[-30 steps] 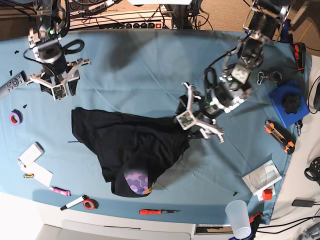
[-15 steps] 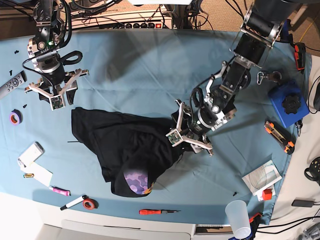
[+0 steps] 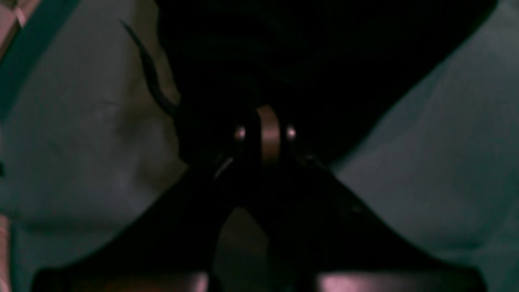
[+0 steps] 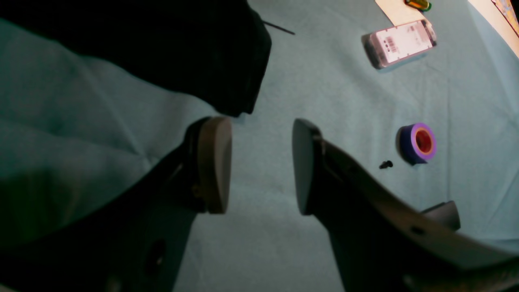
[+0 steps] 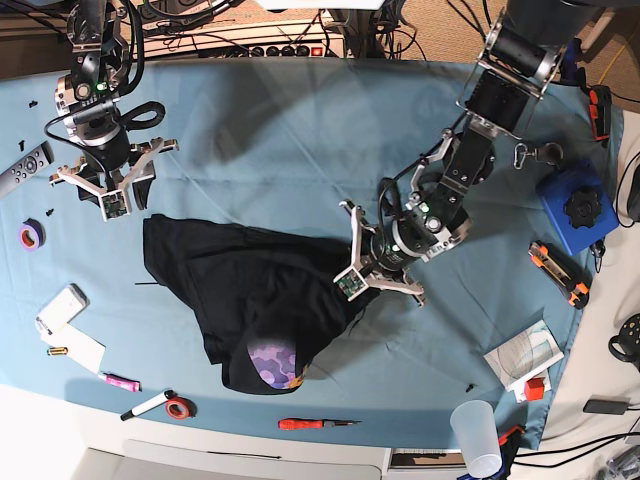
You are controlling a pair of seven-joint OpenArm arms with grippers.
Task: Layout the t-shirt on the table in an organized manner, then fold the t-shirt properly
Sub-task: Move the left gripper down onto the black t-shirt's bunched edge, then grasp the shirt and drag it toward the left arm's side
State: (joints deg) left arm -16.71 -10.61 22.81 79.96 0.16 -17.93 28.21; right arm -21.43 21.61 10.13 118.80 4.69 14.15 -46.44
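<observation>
The black t-shirt (image 5: pixel 250 290) lies crumpled on the light blue table (image 5: pixel 300 130), with its purple camo print (image 5: pixel 275 362) showing at the front. My left gripper (image 5: pixel 368 285) is down on the shirt's right edge. In the left wrist view its pads (image 3: pixel 267 134) meet, with black t-shirt (image 3: pixel 308 61) fabric bunched around the tips, so the left gripper (image 3: pixel 264 136) is shut on it. My right gripper (image 5: pixel 118 198) hovers open just behind the shirt's left corner. In the right wrist view the right gripper (image 4: pixel 257 162) holds nothing, and the t-shirt (image 4: pixel 194 52) corner lies just beyond its pads.
A purple tape roll (image 4: pixel 419 142), a white box (image 4: pixel 399 42) and a remote (image 5: pixel 25 168) lie at the left. Along the front edge are markers (image 5: pixel 148 405), a red screwdriver (image 5: pixel 318 423) and a plastic cup (image 5: pixel 478 435). At the right sit a blue box (image 5: pixel 575 205) and an orange cutter (image 5: pixel 558 272).
My left arm has moved left and down onto the shirt's right edge, and its jaws have closed on the fabric. The right arm has shifted slightly and stays open.
</observation>
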